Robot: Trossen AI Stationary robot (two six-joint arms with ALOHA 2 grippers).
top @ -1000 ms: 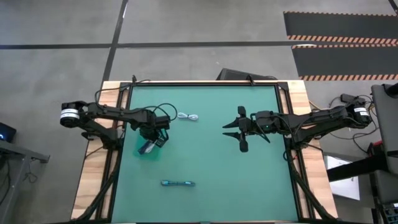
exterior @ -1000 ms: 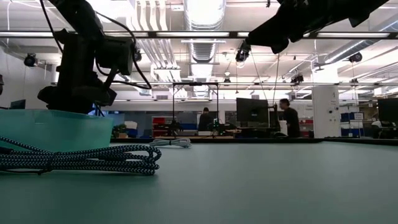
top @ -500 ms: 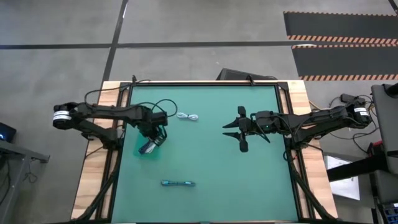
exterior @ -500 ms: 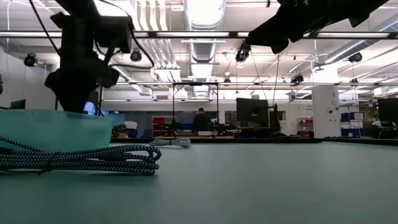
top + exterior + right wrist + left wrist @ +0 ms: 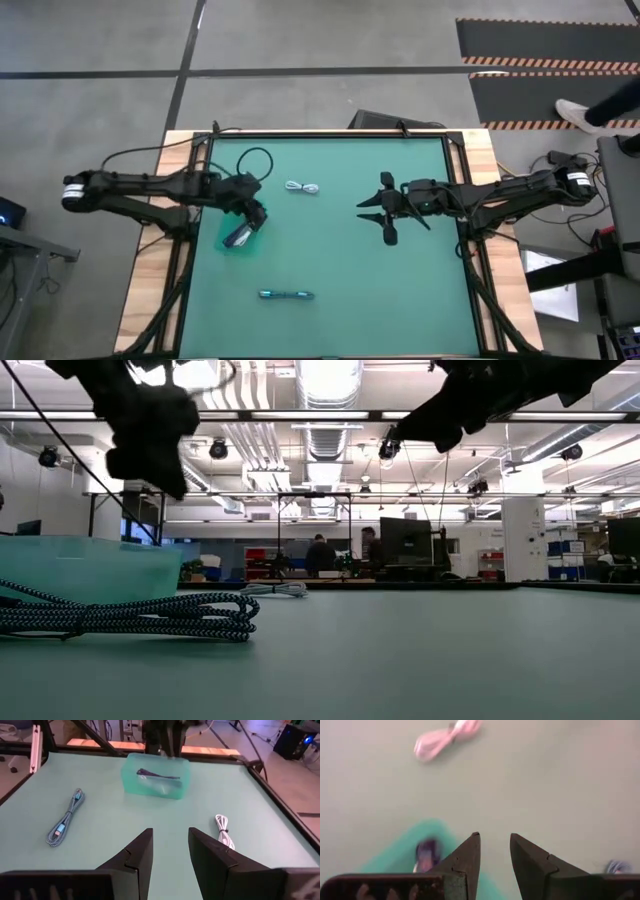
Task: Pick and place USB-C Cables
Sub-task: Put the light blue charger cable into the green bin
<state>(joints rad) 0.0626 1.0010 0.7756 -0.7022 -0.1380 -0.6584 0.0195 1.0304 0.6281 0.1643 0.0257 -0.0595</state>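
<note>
While the green mat of the table carries everything under me, I take stock from the biggest thing down. My left arm reaches in from the left side, my left gripper hanging just above the clear teal plastic tub, its jaws a little apart and empty, with table showing between them. My right gripper waits over the right half of the mat, fingers likewise parted on nothing. The tub, at the left of the mat, holds at least two bundles, one dark and one pale, as my right wrist sees through its wall. Two bundles are not yet in: the white tied USB-C cable lies just beyond the tub toward the middle, and the teal-blue braided USB-C cable lies near, well apart from both grippers. I judge a drop into the tub is just done and the next pick is still to come. The white bundle looks the handier: I should swing my left gripper over it, widen, and come down across its tied middle.
</note>
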